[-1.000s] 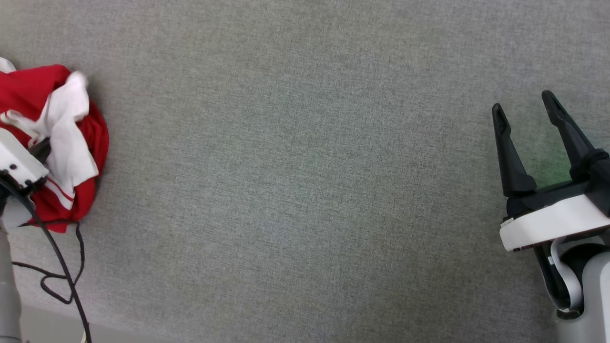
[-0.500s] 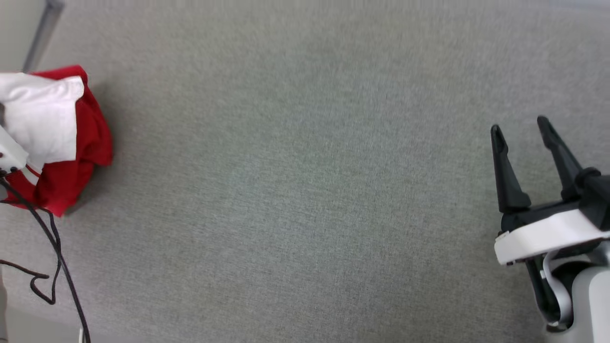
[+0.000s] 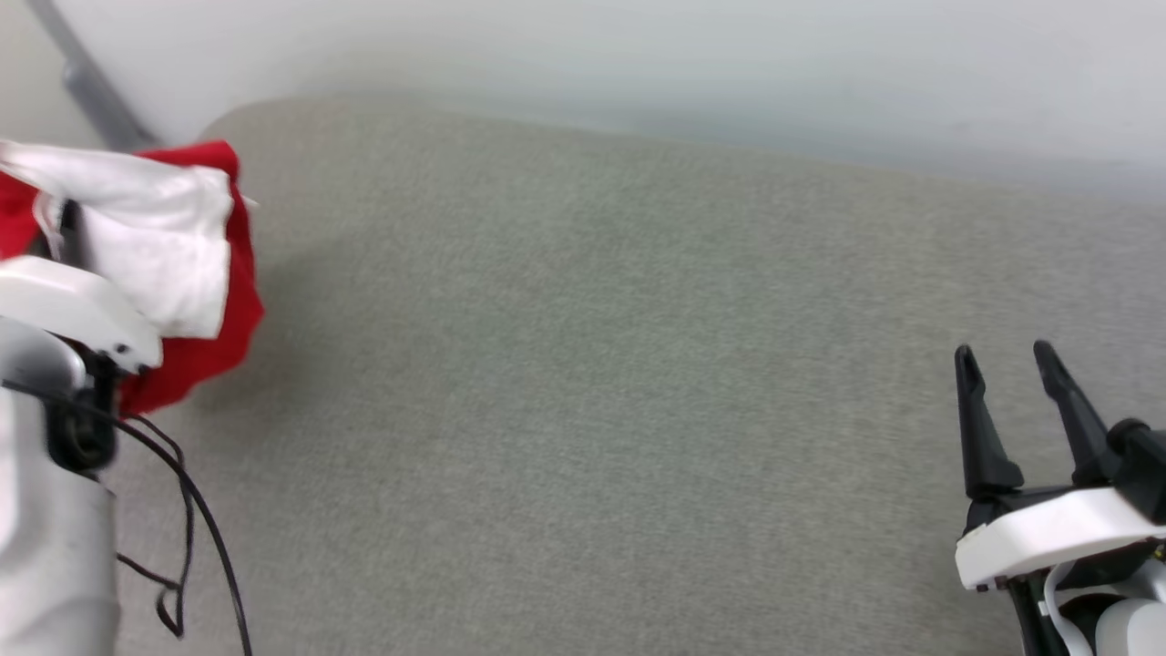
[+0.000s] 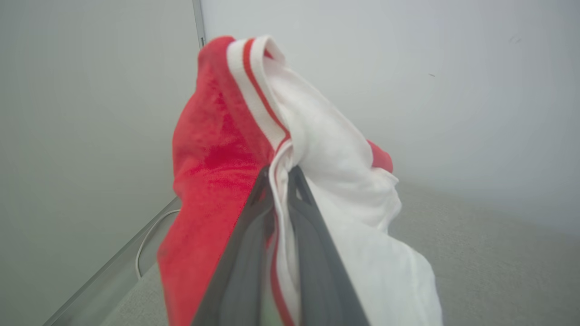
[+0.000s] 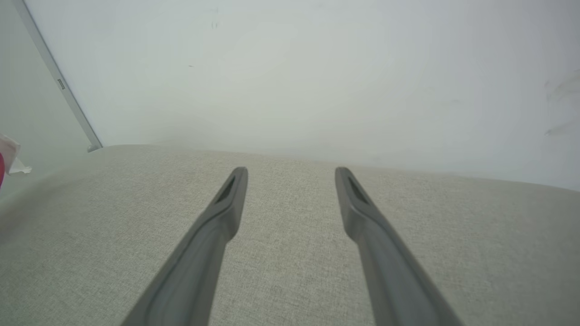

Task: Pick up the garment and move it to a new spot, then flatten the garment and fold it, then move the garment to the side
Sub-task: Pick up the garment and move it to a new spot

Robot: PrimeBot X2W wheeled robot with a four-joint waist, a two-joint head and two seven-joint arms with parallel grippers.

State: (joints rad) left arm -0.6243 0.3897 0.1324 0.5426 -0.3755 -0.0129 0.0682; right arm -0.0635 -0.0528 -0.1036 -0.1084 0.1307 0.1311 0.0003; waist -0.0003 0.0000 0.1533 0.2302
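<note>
The left pincer (image 4: 281, 171) has closed on the garment (image 4: 213, 154), pinching white sleeve cloth beside the striped trim. The bundle that lay on the grey counter (image 3: 583, 410) a second ago now hangs raised at the head view's left edge. The right pincer (image 3: 1002, 355) stays spread and empty at lower right; carrying the garment to a new spot likely follows.
</note>
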